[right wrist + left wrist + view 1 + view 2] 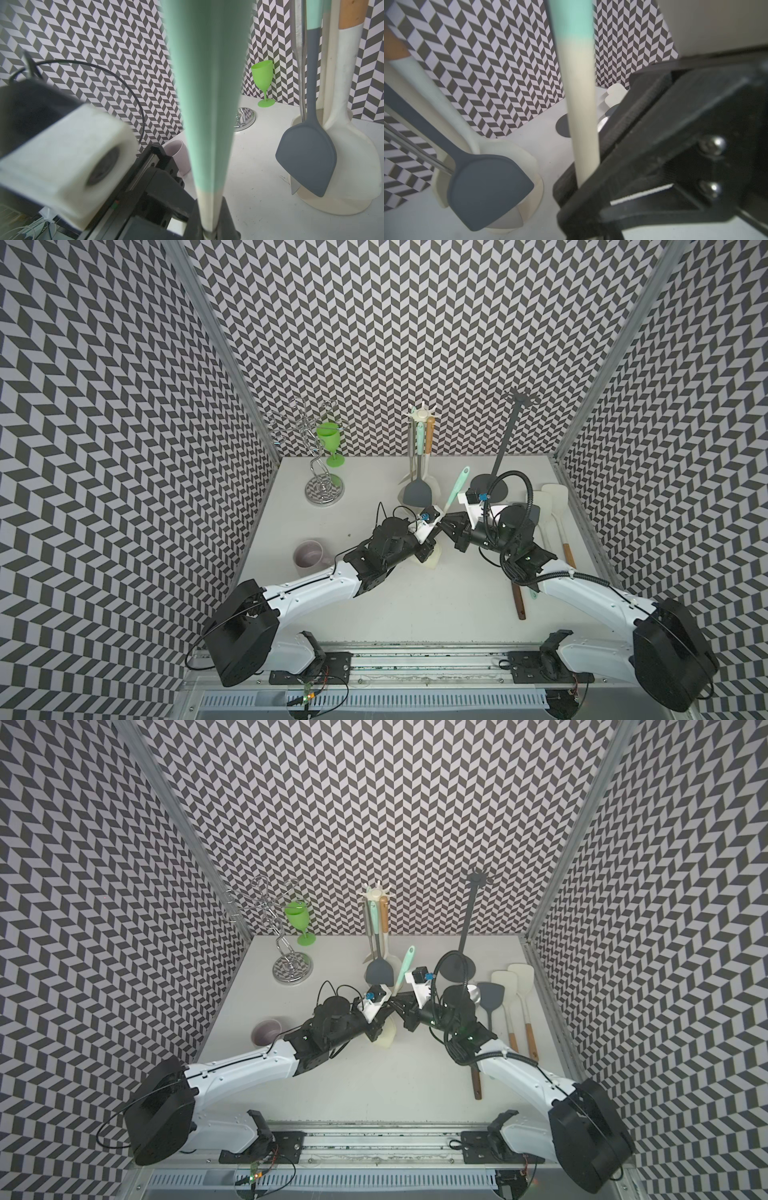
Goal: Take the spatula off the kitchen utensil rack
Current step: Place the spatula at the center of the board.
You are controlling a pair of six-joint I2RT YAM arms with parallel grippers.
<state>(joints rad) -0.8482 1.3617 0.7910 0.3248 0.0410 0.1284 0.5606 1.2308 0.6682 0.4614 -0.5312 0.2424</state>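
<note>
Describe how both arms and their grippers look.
The left arm and right arm have white shells, black joints and rectangular black bases. The left gripper and right gripper are black, with angular fingers fixed by silver screws. Each wrist carries a white camera block. A ribbed black hose loops over the right arm; the left has a thin black cable.

The spatula (456,486) has its blade mostly hidden beneath the left arm (386,551).

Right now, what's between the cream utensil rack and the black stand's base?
The mint-handled spatula, tilted off vertical, stands between the cream utensil rack and the base of the black stand; both top views show it.
</note>
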